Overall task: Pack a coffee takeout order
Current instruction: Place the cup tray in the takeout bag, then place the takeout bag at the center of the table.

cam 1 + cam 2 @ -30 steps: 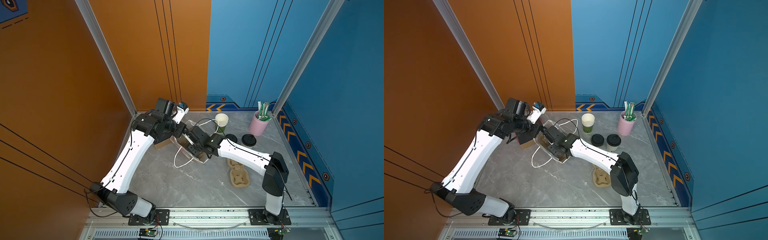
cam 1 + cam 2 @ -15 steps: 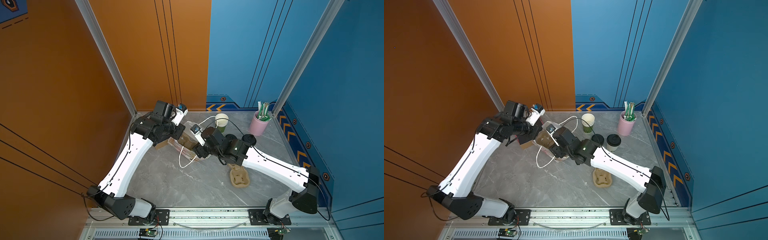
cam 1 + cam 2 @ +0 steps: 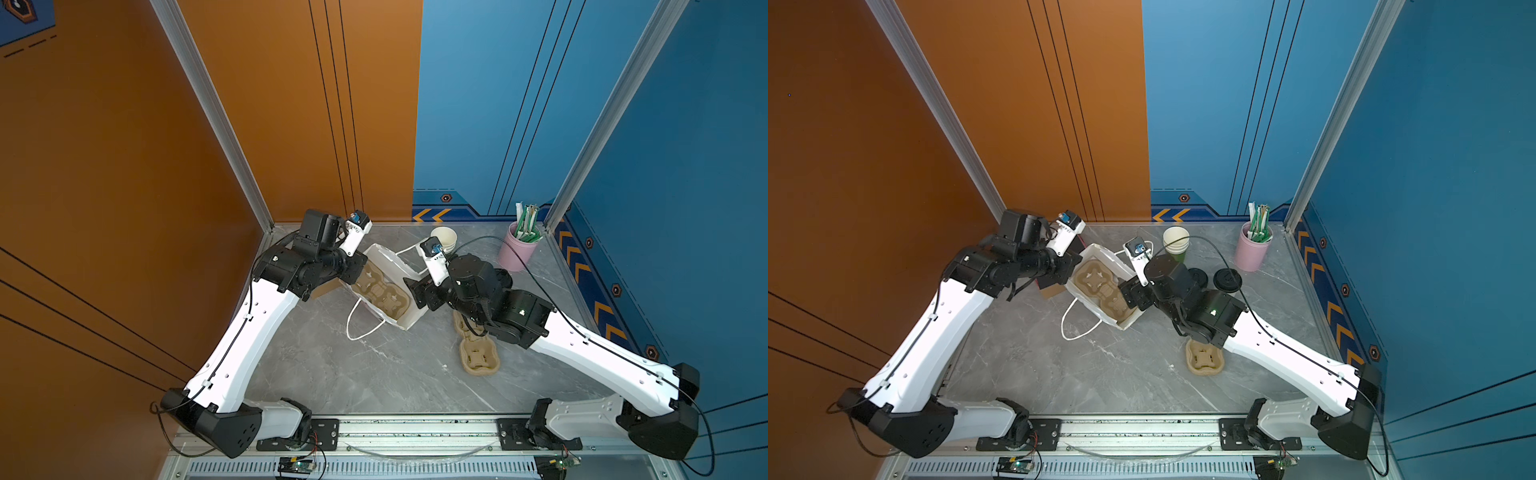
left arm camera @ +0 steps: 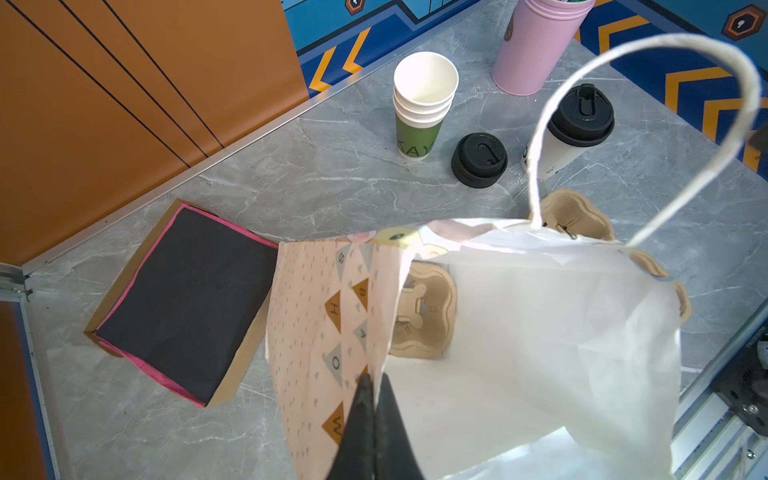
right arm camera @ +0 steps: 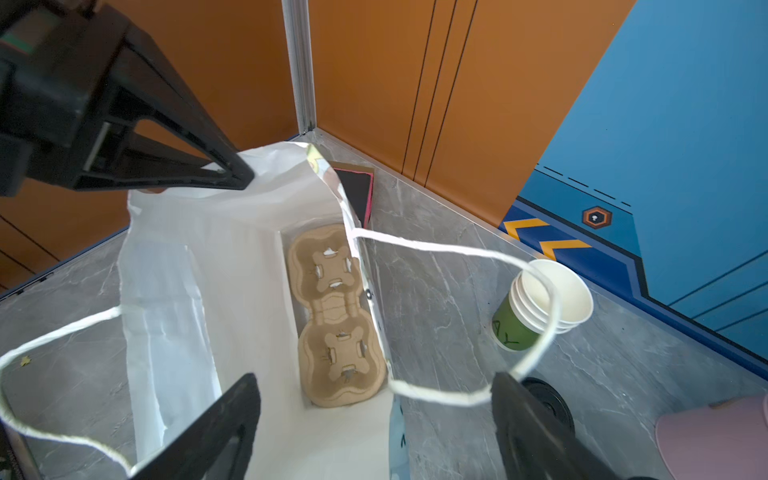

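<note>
The lidded paper cup (image 4: 577, 129) (image 3: 1227, 279) stands on the table to the right of the paper bag (image 3: 409, 320) (image 5: 187, 249). The black napkin (image 4: 187, 303) lies in a flat cardboard box beside the bag. Wrapped straws (image 3: 525, 226) stick out of a pink holder. My left gripper (image 4: 372, 380) (image 3: 360, 262) is shut on the bag's rim and holds it up. A brown cup carrier (image 5: 336, 316) (image 3: 380, 291) lies on the bag's bottom. My right gripper (image 5: 374, 384) (image 3: 417, 293) hangs open over the bag's other end, holding nothing; the bag's cord handle loops past one finger.
A stack of lidless cups (image 3: 1176, 243) with a green bottom cup stands at the back. Black lids (image 4: 479, 160) sit next to the lidded cup. A second carrier (image 3: 478, 357) lies under my right arm. The pink holder (image 3: 1252, 249) is in the back right corner.
My right gripper has drawn back out of the bag towards the right and opened wider, leaving the carrier inside. The left gripper has kept hold of the rim.
</note>
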Tool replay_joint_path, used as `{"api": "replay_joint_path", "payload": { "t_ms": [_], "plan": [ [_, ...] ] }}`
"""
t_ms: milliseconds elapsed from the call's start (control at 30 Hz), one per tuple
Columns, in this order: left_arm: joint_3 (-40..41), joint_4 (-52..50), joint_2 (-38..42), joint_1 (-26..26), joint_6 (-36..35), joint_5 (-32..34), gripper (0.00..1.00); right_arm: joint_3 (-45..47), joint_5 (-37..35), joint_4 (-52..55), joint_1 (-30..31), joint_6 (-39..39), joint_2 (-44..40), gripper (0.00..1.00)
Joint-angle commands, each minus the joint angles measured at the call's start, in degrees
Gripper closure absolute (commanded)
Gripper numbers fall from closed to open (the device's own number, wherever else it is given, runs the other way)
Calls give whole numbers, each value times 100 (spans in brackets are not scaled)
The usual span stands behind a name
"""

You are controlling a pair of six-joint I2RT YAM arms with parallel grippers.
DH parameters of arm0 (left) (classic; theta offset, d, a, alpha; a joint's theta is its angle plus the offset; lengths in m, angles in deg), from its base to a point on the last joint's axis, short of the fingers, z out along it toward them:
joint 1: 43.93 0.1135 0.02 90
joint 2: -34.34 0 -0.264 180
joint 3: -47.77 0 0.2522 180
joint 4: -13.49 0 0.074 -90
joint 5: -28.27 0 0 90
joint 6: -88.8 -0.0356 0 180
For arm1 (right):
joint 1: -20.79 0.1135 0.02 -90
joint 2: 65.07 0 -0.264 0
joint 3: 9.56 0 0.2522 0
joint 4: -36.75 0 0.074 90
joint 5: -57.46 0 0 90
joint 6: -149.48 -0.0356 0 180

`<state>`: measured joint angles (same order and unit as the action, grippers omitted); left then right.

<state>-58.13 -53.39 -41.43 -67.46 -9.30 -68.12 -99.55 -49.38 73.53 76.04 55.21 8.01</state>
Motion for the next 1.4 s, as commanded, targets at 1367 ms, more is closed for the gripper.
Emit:
{"api": "replay_joint_path", "payload": {
  "t_ms": [1367],
  "plan": [
    [998,1456,870,212,1542,-706,99,600,382,28,159,-474,-217,11]
  ]
}}
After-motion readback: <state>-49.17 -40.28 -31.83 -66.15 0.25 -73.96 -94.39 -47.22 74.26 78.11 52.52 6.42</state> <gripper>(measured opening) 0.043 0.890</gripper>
